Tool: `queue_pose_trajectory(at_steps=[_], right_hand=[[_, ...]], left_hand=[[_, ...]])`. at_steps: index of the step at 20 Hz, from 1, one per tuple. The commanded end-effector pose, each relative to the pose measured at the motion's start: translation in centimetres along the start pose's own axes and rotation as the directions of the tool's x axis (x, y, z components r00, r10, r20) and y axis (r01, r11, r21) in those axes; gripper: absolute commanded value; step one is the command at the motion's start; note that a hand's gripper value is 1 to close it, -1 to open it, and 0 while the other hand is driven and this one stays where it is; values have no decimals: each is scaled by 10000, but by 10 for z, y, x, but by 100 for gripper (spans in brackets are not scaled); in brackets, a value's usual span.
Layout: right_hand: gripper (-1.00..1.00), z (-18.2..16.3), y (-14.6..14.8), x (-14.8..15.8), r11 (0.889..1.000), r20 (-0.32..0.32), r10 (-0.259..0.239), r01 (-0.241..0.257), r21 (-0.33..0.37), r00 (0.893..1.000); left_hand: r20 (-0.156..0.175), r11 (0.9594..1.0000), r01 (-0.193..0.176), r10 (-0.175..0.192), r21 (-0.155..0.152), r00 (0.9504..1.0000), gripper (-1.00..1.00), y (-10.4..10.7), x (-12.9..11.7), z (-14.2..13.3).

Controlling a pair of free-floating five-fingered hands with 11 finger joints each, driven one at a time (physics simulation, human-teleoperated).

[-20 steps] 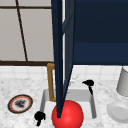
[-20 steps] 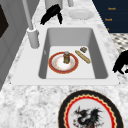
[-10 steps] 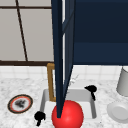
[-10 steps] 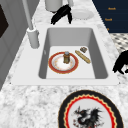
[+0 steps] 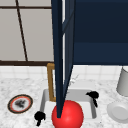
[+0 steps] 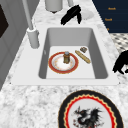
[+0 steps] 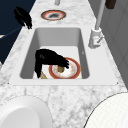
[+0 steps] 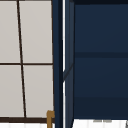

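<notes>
Right side view puts the right hand (image 7: 48, 60), fingers relaxed and holding nothing, over the small jar (image 7: 60, 68) on the plate (image 7: 75, 71): probably light, rigid, best gripped round its sides.

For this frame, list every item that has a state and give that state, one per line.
Cabinet door: swung open.
Right hand: above the sink, fingers hanging down, holding nothing.
Left hand: at the sink's front left corner, holding nothing.
Small jar: upright on the red-rimmed plate.
Sink: no water visible.
</notes>
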Motion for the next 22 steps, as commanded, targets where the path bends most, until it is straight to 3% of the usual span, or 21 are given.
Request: queue_pose_trajectory(at_steps=[1, 6, 16, 19, 22], right_hand=[[-100, 13, 6, 6, 9959, -305, -573, 593, 685, 9979], [-100, 27, 12, 14, 9871, -741, -902, 990, 1258, 9932], [-100, 60, 19, 32, 9777, -1782, -877, 1190, 1729, 9801], [-100, 75, 17, 37, 9727, -1833, -901, 1260, 1951, 9789], [-100, 101, 15, 39, 9732, -1571, -649, 974, 2085, 9854]], left_hand=[[0, 10000, 0, 0, 0, 10000, 0, 0, 0, 0], [0, 10000, 0, 0, 0, 10000, 0, 0, 0, 0], [0, 10000, 0, 0, 0, 10000, 0, 0, 0, 0], [0, 10000, 0, 0, 0, 10000, 0, 0, 0, 0], [0, 10000, 0, 0, 0, 10000, 0, 0, 0, 0]])
